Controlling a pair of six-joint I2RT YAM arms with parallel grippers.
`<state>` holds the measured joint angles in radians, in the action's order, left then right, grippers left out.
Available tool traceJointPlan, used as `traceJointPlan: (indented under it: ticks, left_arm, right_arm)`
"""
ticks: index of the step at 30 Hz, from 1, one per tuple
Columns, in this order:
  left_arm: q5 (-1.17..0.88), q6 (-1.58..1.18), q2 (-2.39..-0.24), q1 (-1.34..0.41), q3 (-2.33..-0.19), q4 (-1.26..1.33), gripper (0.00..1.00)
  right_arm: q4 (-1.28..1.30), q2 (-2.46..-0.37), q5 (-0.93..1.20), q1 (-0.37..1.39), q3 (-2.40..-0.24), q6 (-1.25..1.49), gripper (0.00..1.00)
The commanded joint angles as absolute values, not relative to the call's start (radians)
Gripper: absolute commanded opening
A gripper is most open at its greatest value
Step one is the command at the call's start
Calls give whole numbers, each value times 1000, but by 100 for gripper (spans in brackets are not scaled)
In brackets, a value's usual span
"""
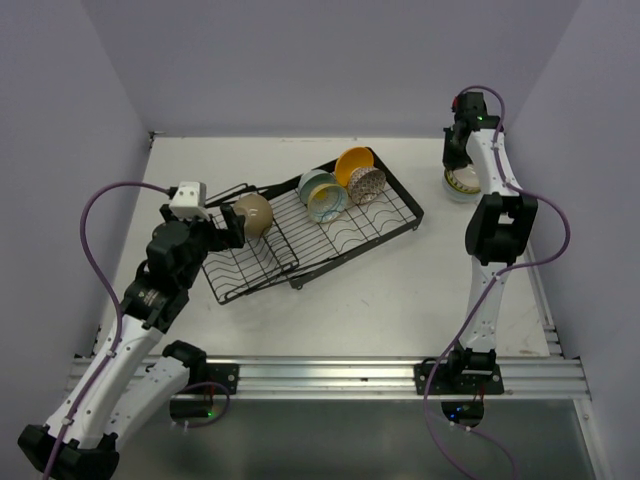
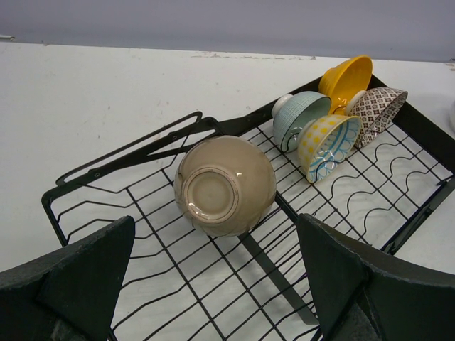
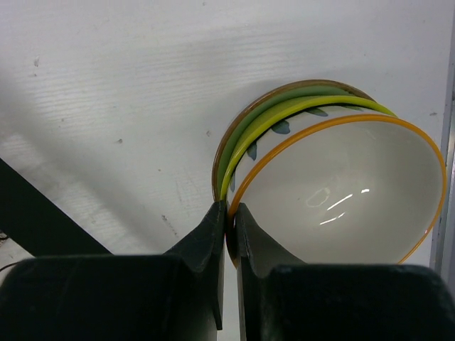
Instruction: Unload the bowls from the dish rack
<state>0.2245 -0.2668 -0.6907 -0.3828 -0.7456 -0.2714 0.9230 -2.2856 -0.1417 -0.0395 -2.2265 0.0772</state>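
Observation:
The black wire dish rack (image 1: pixel 372 226) lies slantwise mid-table. A beige bowl (image 1: pixel 253 213) lies on its side in the rack's left section, foot towards my left wrist camera (image 2: pixel 225 186). My left gripper (image 1: pixel 226 232) is open just short of it, fingers wide on either side (image 2: pixel 217 284). A teal ribbed bowl (image 2: pixel 298 117), a yellow-dotted bowl (image 2: pixel 328 145), an orange-yellow bowl (image 2: pixel 346 79) and a brown-patterned bowl (image 2: pixel 377 110) stand at the rack's far end. My right gripper (image 3: pixel 231 217) is shut on the rim of a white orange-rimmed bowl (image 3: pixel 341 199), which is nested on a stack of bowls (image 1: pixel 460 183).
The stack stands on the white table at the right, near the right wall and a metal strip (image 3: pixel 448 106). The rack's folded handle (image 2: pixel 142 153) lies at its left end. Purple walls close in the table on three sides.

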Motion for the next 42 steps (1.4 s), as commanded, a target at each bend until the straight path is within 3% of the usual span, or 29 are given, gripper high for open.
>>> traceJointPlan:
  ticks: [1,8,10,11,12,16,27,31,42]
  left_arm:
    - [230,-242,-693,-391,-753,-250,100]
    - [229,-241,-695,-391,-753,-247,100]
    - [227,-242,-695,-391,-753,-247,100]
    - [227,-242,-695,-391,-753,-247,100]
    - [226,-239,-693,-391,-753,-247,100]
    - [229,-239,-695,-391,-753,-247,100]
    - [249,-239,-724,-387,-761,-241,100]
    - [232,-270,-799,-387,-802,-245,100]
    - [202,-433,-1221,-388,-1233,-511,100]
  right_arm:
    - [862,-2220,-181,-40,-2236,61,0]
    - [847,-2226,-178,-38,-2235,67,0]
    - [847,-2226,-179,-40,-2240,67,11]
    - [850,-2226,-179,-40,-2243,67,33]
    - [854,-2224,-173,-40,-2246,69,41]
    - [861,-2203,-155,-38,-2243,72,50]
    - [884,-2024,-111,-40,-2195,127,65]
    - [841,-1901,-72,-34,-2009,178,71]
    - [641,-1606,-15,142,-1557,242,85]
